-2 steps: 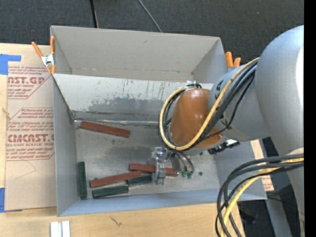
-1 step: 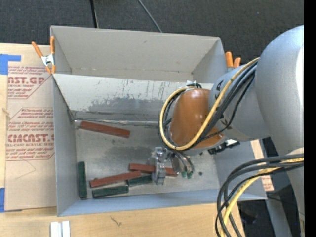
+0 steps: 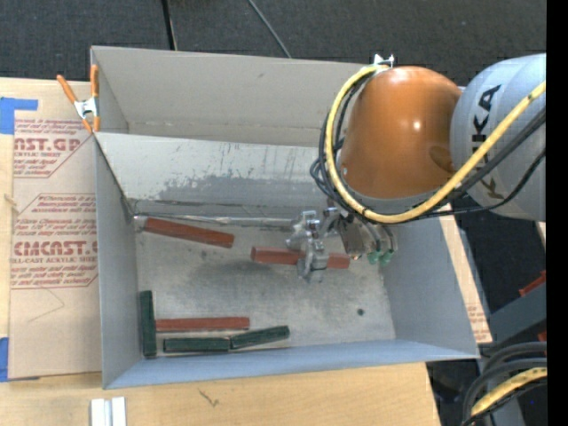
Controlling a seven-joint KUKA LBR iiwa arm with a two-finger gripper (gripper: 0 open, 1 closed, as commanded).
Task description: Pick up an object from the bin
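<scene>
The gripper [image 3: 312, 257] is low in the middle of the bin [image 3: 115, 193], right on top of a red stick [image 3: 273, 256]. The stick lies flat and pokes out on both sides of it. I cannot tell if the gripper is open or closed. A second stick [image 3: 188, 232] lies well to the left.

Gripper [image 3: 312, 256] sits low inside grey bin [image 3: 222, 87], right of centre, beneath orange wrist cover [image 3: 399, 131] ringed by yellow cable [image 3: 335, 122]. It is directly over short red-brown bar [image 3: 273, 256] on bin floor, with bar ends visible on both sides of gripper; contact cannot be judged.

Second red-brown bar [image 3: 188, 232] lies left of it near back wall, slightly tilted and apart. Third red-brown bar [image 3: 202, 324] lies near front wall. Dark green bar [image 3: 145, 324] runs along left wall. Two more dark green bars, front-left one [image 3: 195, 345] and front-right one [image 3: 261, 335], lie end to end just below third bar.
</scene>
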